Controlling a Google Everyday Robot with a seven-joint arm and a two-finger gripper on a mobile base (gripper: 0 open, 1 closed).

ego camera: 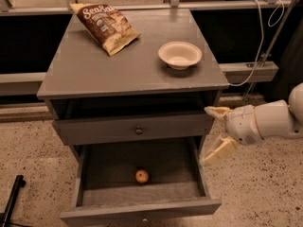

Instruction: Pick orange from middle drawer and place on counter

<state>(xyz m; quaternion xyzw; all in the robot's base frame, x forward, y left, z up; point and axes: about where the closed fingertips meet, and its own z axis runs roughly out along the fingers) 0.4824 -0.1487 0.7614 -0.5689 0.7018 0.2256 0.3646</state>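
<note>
The orange [141,176] lies on the floor of the pulled-out middle drawer [109,167], near its front board. The grey counter [128,67] tops the cabinet above it. My gripper [213,132] hangs at the right of the cabinet, just outside the drawer's right wall and above its level. It is open and empty, with one pale finger [216,111] up by the cabinet's corner and the other below. The orange sits to its lower left, well apart from it.
A brown chip bag [105,26] lies at the counter's back left and a white bowl [180,55] at its right. A shut drawer front with a dark knob [138,130] sits above the open drawer. A cable [258,41] hangs at the right. A black leg [12,197] stands at the lower left.
</note>
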